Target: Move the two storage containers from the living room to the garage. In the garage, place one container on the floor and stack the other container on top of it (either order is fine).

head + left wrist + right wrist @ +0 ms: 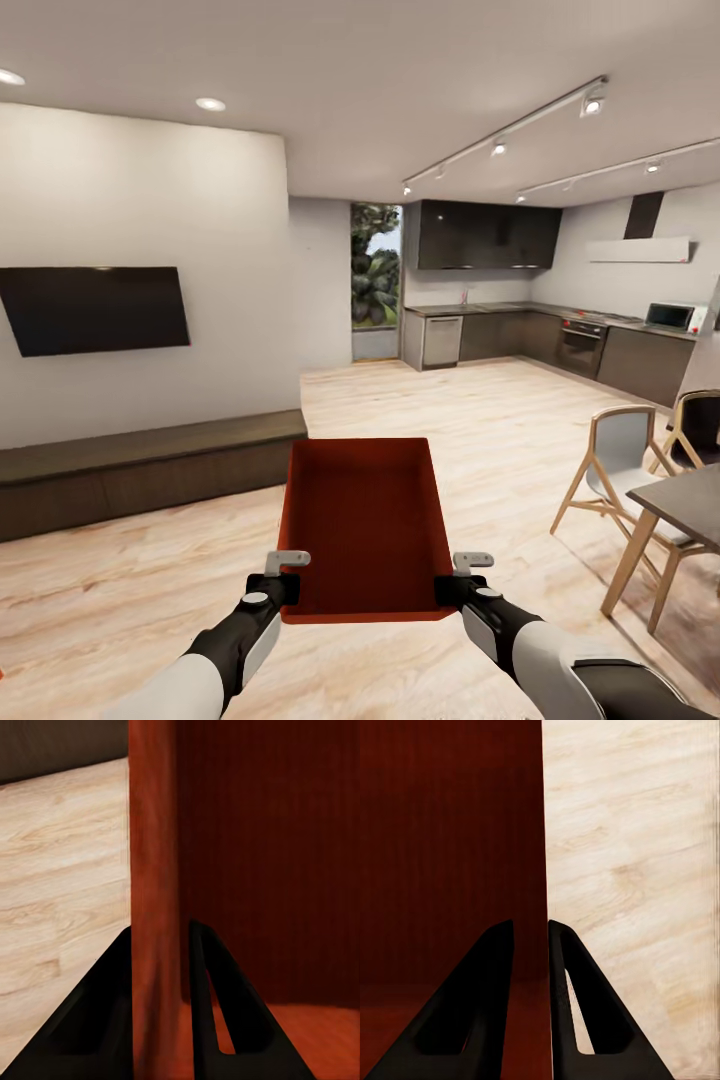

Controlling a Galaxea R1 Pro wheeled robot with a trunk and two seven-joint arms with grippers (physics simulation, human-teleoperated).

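Head view: 1 orange-red storage container (362, 528) held up over the light wood plank floor (470, 420), gripped at its near corners by 2 grippers, the left gripper (278, 578) and the right gripper (462, 578), each clamped on a side wall. Also 1 wall TV (93, 308), 1 low bench (140, 470), 2 chairs (622, 460), 1 table (690, 500) cut off by the frame.

Left wrist view: 2 black fingers (217, 1012) pinching the container wall (154, 900), 1 outside, 1 inside.

Right wrist view: 2 fingers (472, 1012) narrowly set astride the wall's edge (544, 870), probably touching; contact hard to make out.
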